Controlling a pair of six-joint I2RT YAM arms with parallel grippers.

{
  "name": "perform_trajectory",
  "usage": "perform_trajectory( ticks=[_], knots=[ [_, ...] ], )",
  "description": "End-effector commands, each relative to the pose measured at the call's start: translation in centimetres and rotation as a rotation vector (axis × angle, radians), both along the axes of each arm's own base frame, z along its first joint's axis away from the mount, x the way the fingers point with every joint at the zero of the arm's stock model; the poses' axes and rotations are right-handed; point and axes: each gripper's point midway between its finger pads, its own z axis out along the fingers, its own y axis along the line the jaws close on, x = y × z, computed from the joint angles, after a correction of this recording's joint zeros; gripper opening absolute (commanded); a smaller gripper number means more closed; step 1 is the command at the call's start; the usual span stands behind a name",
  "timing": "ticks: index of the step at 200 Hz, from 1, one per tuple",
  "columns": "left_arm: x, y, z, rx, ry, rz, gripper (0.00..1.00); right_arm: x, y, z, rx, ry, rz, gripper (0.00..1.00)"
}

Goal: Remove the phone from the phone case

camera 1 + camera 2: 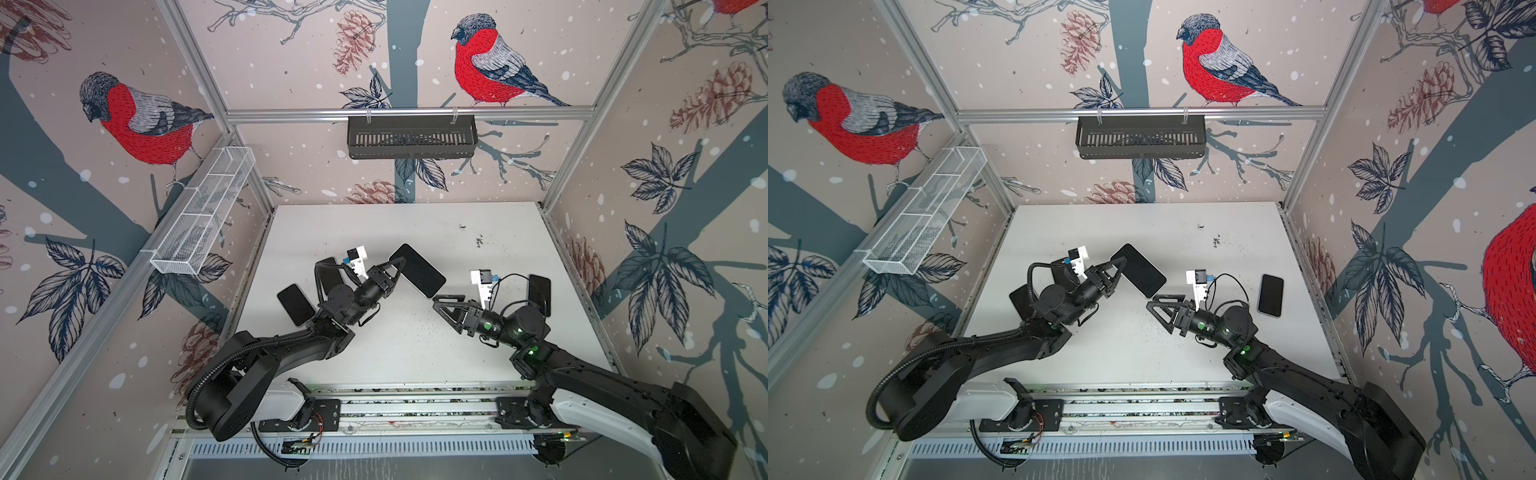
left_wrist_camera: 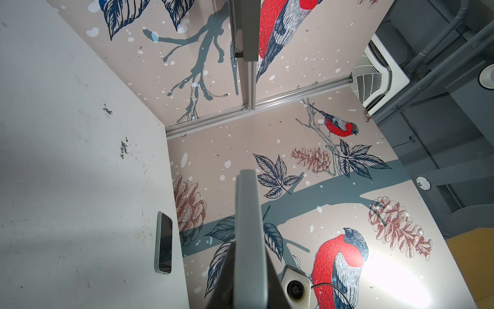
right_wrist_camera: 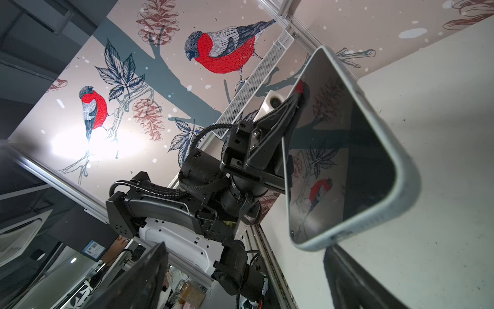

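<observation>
The phone (image 1: 417, 270) (image 1: 1139, 270) has a dark glossy screen (image 3: 347, 149) and sits in a pale grey-blue phone case (image 3: 406, 187). It is held tilted in the air over the middle of the white table (image 1: 395, 232). My left gripper (image 1: 400, 262) (image 1: 1122, 262) is shut on its long edge. The left wrist view shows the case edge-on (image 2: 248, 240) between the jaws. My right gripper (image 1: 444, 312) (image 1: 1158, 312) (image 3: 248, 281) is open just below the phone's lower end. Its fingers (image 3: 141, 278) touch nothing.
A second phone in a pale case (image 1: 1271, 295) (image 2: 163, 243) lies flat near the table's right edge. Two dark slabs (image 1: 295, 303) (image 1: 328, 266) lie beside and under my left arm. A black basket (image 1: 411, 137) hangs on the back wall and a white mesh basket (image 1: 203, 212) on the left wall.
</observation>
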Motion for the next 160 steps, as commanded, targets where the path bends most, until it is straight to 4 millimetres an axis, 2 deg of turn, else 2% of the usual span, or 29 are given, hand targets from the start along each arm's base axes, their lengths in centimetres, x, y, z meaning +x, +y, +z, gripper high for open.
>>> perform_trajectory(
  ticks=[1,38,113,160],
  knots=[
    [-0.6,0.8,4.0,-0.119,-0.106,0.016,0.0,-0.8,-0.1,1.7,0.066,-0.038,0.031,0.87],
    [-0.9,0.6,4.2,-0.147,-0.107,0.004,0.0,-0.8,0.2,0.9,0.069,-0.019,0.047,0.78],
    [-1.1,0.2,4.1,-0.166,-0.115,-0.012,0.0,-0.5,0.8,1.0,0.101,-0.003,0.071,0.64],
    [-1.3,-0.1,4.2,-0.171,-0.12,-0.024,0.0,-0.5,0.9,1.7,0.133,-0.002,0.087,0.57]
  ],
)
